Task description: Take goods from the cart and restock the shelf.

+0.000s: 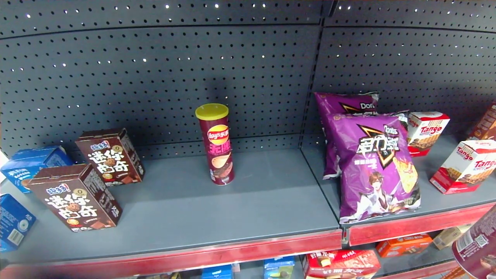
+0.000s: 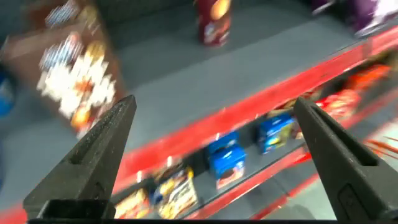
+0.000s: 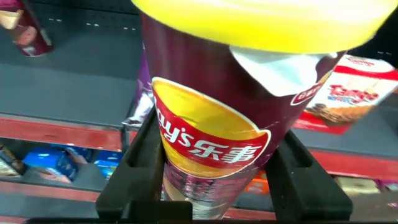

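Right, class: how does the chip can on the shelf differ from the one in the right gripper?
The shelf can stands free on the grey shelf; the held can is clamped in the right gripper. The shelf can sits mid-bay toward the back panel; the held can is off the shelf, at its front right. Both are maroon with yellow lids.

A shop aisle: a grey shelf (image 1: 271, 201) with a perforated back panel (image 1: 155, 77) and red front rail (image 1: 193, 252) carries packaged snacks, purple chip bags (image 1: 376, 166) at right, brown boxes (image 1: 77, 197) at left.
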Controlling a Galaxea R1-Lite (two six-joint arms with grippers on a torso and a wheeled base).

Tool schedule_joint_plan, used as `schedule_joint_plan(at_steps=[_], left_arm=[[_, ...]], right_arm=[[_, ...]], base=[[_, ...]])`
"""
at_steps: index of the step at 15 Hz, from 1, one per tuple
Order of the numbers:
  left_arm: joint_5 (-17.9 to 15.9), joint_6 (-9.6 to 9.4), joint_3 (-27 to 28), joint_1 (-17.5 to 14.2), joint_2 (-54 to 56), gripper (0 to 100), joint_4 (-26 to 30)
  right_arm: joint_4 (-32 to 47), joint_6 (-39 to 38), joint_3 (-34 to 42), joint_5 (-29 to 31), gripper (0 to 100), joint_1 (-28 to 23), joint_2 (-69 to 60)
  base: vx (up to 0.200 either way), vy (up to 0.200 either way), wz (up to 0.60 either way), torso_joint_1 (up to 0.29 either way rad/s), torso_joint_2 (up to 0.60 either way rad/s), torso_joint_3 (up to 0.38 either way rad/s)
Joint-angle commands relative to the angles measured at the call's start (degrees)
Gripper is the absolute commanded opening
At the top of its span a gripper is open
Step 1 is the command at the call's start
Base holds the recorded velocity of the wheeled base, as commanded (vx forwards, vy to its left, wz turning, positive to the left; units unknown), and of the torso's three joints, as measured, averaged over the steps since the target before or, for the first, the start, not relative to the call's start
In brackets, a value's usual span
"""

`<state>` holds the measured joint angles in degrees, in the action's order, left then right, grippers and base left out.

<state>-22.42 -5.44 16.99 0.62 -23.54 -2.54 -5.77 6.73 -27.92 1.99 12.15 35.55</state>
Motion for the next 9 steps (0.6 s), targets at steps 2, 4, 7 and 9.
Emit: schedule_joint_plan(at_steps=[2,4,7,9], left_arm=[[-3.2,0.52,12.1,5.5,-26.6,100,-10.0],[-2.8,3.77,16.6,13.1,-33.1,100,-10.3],[-2.8,4.65,21.2,14.0,-43.1,100,-16.1],[-2.7,3.94,21.2,14.0,-46.8,100,-20.2]], right_arm=[[0.0,0.0,0.9,0.2,0,-0.6,-2.2],[0.0,0.0,0.9,0.5,0,-1.0,-2.8],[0.0,0.1,2.3,2.1,0,-0.9,-3.8],[0.0,0.2,3.0,2.1,0,-0.9,-4.5]], base=[[0.0,0.0,0.0,0.0,0.0,0.0],[0.0,0.0,0.0,0.0,0.0,0.0],[0.0,0.0,0.0,0.0,0.0,0.0],[0.0,0.0,0.0,0.0,0.0,0.0]])
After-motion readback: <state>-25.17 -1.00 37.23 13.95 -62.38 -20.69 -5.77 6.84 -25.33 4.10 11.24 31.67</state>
